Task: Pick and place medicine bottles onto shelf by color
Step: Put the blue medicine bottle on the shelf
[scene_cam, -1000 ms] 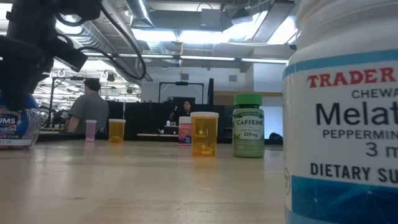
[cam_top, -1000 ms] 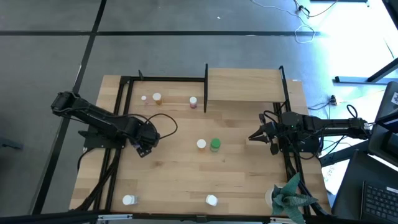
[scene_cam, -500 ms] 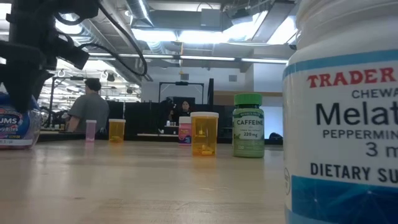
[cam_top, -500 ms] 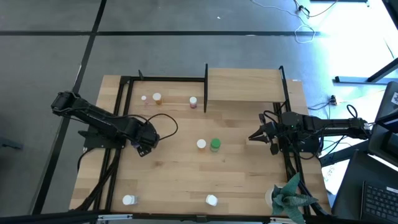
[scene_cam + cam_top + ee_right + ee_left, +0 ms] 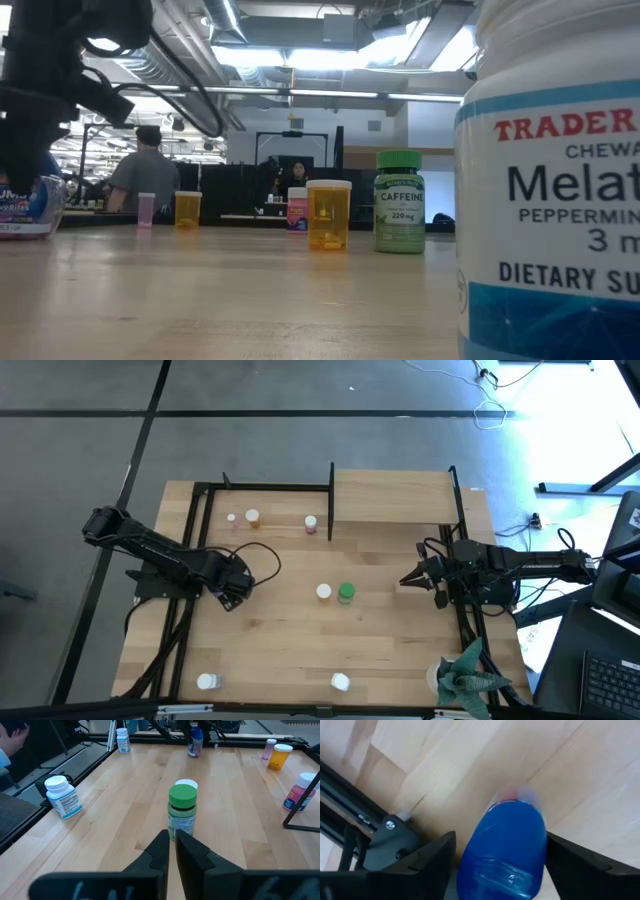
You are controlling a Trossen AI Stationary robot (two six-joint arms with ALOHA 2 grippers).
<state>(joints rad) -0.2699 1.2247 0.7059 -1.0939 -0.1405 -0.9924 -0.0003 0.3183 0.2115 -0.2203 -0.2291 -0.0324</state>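
A blue medicine bottle (image 5: pixel 505 850) stands upright on the table near its left edge. My left gripper (image 5: pixel 232 588) points straight down over it, open, with one finger on each side of the bottle's top. The low view shows the bottle (image 5: pixel 25 205) half hidden behind that gripper. My right gripper (image 5: pixel 403 580) waits shut at the table's right side, aimed at a green-capped bottle (image 5: pixel 182 815) beside an orange one (image 5: pixel 324 592). The shelf (image 5: pixel 392 497) stands at the far right. My left gripper has a finger (image 5: pixel 427 865) close on each side of the blue bottle's top (image 5: pixel 520 820), coming from above. Whether the fingers touch the bottle I cannot tell. The bottle stands on the table.
A pink bottle (image 5: pixel 232 518), an orange bottle (image 5: pixel 253 517) and a white-capped pink bottle (image 5: pixel 311 523) stand near the far edge. Two white bottles (image 5: pixel 207 681) (image 5: pixel 340 682) stand near the front edge. A green paper plant (image 5: pixel 468 678) is at the near right corner.
My left gripper has come down a little over the blue bottle, so it now hides the bottle's cap in the low view. The bottle has stayed where it was.
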